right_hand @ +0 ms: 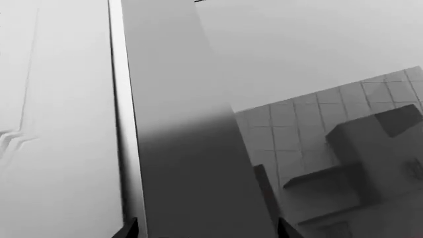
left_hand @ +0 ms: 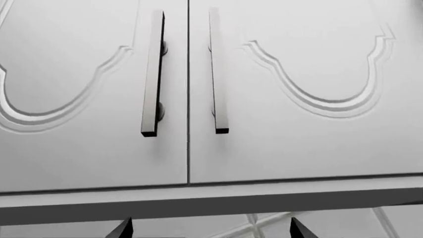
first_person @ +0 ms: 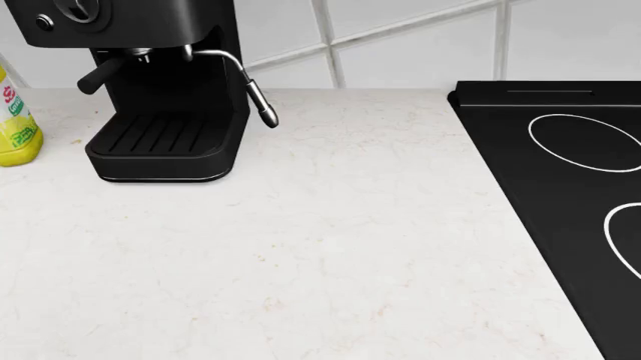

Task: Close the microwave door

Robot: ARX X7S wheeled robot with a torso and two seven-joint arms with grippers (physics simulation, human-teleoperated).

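The microwave and its door are out of view in all three views. In the left wrist view my left gripper [left_hand: 211,230] shows only as two dark fingertips [left_hand: 124,229] set wide apart, open, with nothing between them. It faces a pair of white upper cabinet doors [left_hand: 284,99] with dark bar handles [left_hand: 152,74]. My right gripper [right_hand: 208,230] is also open and empty, its tips far apart in front of a grey cabinet side panel [right_hand: 185,148]. Neither arm shows in the head view.
The head view looks down on a pale stone counter [first_person: 331,247]. A black espresso machine [first_person: 161,90] stands at the back left beside a yellow bottle [first_person: 15,124]. A black cooktop [first_person: 561,195] lies at the right. A tiled wall [right_hand: 290,129] and a grey hood-like block [right_hand: 357,168] show past the panel.
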